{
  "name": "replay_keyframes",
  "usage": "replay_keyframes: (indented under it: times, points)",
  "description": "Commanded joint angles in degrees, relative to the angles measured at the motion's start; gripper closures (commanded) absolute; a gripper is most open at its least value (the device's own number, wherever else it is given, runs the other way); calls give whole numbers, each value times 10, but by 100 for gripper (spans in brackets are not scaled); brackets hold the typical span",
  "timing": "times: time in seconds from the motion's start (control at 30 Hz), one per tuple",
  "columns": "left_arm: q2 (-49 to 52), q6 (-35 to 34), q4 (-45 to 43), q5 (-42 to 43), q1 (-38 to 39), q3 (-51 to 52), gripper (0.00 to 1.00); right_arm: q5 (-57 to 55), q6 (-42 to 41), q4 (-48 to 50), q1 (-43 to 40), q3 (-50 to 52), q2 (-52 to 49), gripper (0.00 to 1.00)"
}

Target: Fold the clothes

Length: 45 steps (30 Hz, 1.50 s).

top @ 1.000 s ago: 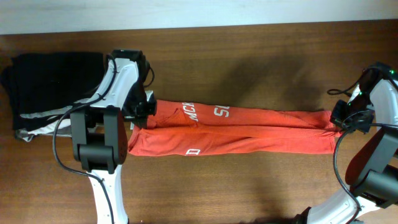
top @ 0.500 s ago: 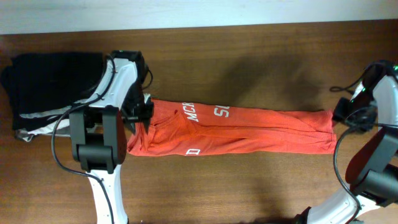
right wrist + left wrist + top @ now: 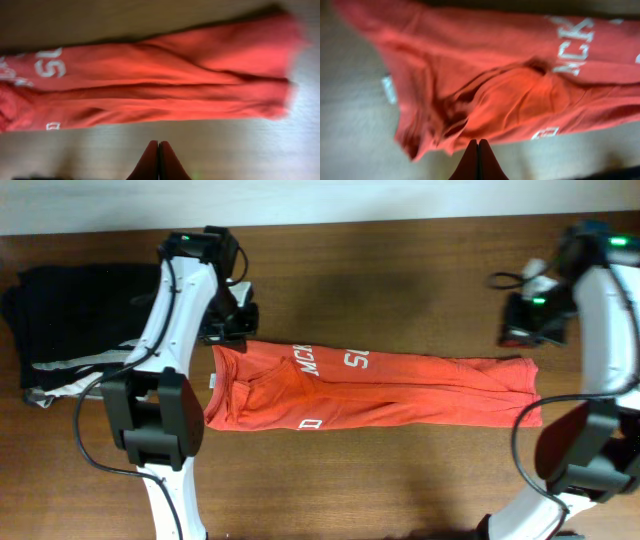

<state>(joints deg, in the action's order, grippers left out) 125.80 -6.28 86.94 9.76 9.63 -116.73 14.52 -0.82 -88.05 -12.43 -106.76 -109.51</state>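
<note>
Left gripper (image 3: 478, 150) (pressed together, empty) hovers by the left end of the orange-red T-shirt (image 3: 370, 385), a narrow strip across mid-frame. Right gripper (image 3: 158, 149), likewise closed on nothing, hangs upper right. Next, probably: pinch an end, fold crosswise.

Left pincer (image 3: 478, 146): fingertips pressed together, nothing clamped between them. Right pincer (image 3: 158, 146): fingertips pressed together likewise. Both point downward.
</note>
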Motion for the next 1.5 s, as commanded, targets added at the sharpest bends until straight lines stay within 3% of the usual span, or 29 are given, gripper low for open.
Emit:
replay_keyframes:
  times: [0.0,0.27,0.53,1.03,1.47]
  points:
    - [-6,-5,-31,12,11,31,99,23,14,26,64,34,2,96]
    - [-5,-6,-138,14,12,130,99,46,-30,204,213,178,2,96]
    - [-5,-6,-198,14,12,178,99,46,-95,378,293,298,1,96]
    - [-5,-6,-238,14,12,183,99,37,-124,441,304,315,-24,96]
    - [-5,-6,-242,14,12,183,98,95,-151,397,305,315,-57,96]
